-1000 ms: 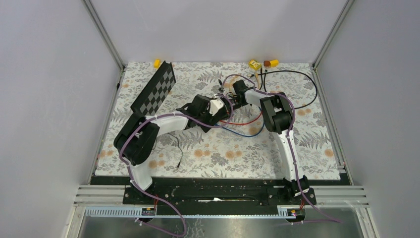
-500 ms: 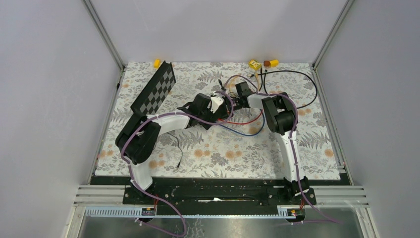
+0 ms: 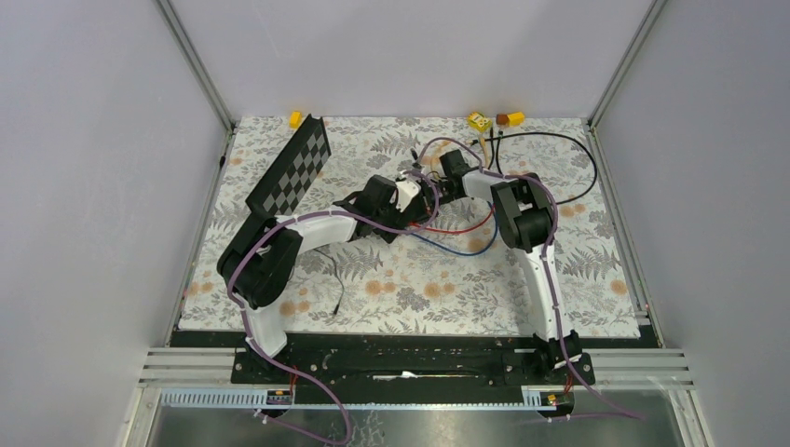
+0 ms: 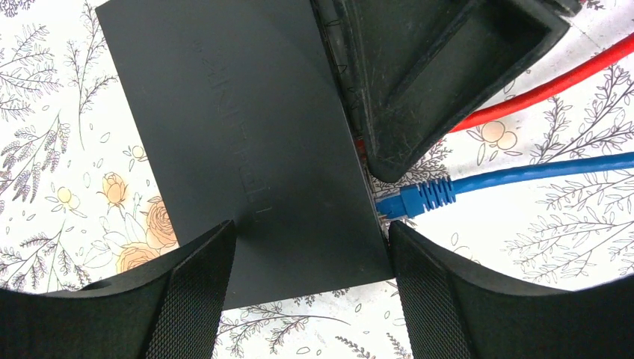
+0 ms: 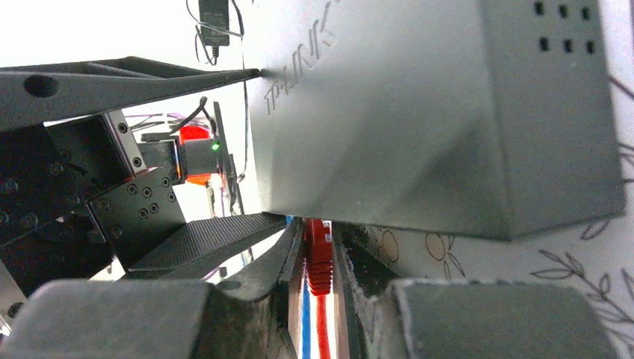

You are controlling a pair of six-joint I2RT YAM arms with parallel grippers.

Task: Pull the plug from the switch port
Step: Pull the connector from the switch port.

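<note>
the switch (image 4: pixel 247 149) lies on the floral mat (image 4: pixel 523 247) at mid-table, with one finger of the left gripper (image 4: pixel 310 239) over its top and the other at its port edge; the right gripper (image 5: pixel 318 239) is clenched on the red plug (image 5: pixel 320 263) at its port edge.

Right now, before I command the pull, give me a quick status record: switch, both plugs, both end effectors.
switch: lying flat on the floral mat
left end effector: one finger over the top of the switch, the other at its port side, apparently bracing it
right end effector: shut on the red plug
red plug: at the port edge, looks seated, not yet pulled
blue plug: in the neighbouring port, not gripped
</note>
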